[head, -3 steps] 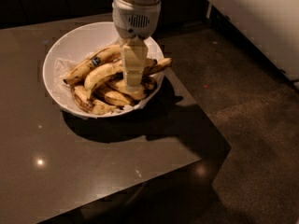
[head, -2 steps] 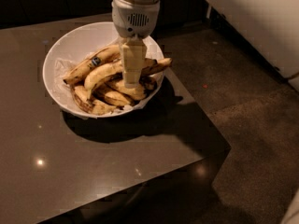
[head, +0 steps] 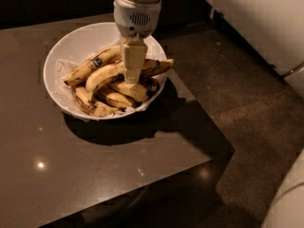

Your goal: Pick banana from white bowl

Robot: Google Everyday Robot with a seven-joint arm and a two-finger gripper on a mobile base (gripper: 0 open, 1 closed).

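The white bowl point(head: 71, 44) stands on a dark table and holds several bananas on crumpled white paper. The long curved yellow banana point(head: 103, 76) lies across the middle of the pile. A banana with a dark sticker point(head: 93, 63) lies just behind it. My gripper point(head: 132, 76) reaches straight down from above into the bowl. Its tip is at the long banana's right part and hides that stretch of it. A browner banana end point(head: 160, 66) sticks out to the right of the gripper.
Shorter brown-spotted bananas point(head: 129, 90) lie at the front of the bowl. The bowl sits near the table's right edge point(head: 199, 108), beyond which is a dark speckled floor. A pale wall or furniture point(head: 266, 18) runs along the upper right.
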